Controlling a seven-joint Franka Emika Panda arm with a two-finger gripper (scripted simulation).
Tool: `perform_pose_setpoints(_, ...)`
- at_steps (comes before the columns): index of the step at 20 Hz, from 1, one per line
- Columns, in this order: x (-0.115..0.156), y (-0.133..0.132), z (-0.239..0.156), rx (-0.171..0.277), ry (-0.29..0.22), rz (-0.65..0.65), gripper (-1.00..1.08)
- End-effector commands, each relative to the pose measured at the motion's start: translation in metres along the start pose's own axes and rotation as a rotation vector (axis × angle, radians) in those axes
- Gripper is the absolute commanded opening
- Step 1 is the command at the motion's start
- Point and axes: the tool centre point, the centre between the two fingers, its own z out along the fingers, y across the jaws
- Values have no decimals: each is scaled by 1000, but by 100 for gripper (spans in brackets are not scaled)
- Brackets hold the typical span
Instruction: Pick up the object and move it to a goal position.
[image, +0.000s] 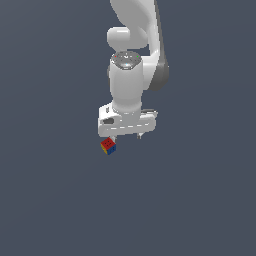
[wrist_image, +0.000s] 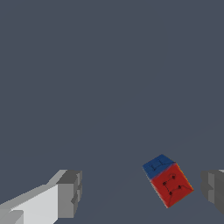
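Observation:
The object is a tiny cube (image: 108, 146) with red, blue and yellow faces. It lies on the dark grey floor just below the white gripper (image: 126, 136), toward the exterior view's left of it. In the wrist view the cube (wrist_image: 169, 181) shows a red face with dark dots and a blue face. It lies between the two fingers, much nearer one grey fingertip (wrist_image: 213, 189) than the other (wrist_image: 70, 192). The gripper (wrist_image: 141, 191) is open and touches nothing. The jaws stand wide apart.
The white arm (image: 131, 55) rises above the gripper. A plain dark grey surface (image: 200, 200) fills both views.

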Motion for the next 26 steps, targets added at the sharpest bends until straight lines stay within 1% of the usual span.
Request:
perform_pose_setpoints(1,-5,8,8,-1,-7,-40,100)
perform_pose_setpoints(17,-51,61,71,13,-56,-363,100)
perform_pose_setpoints(26,-71,79,93,28,-72,-490,100)
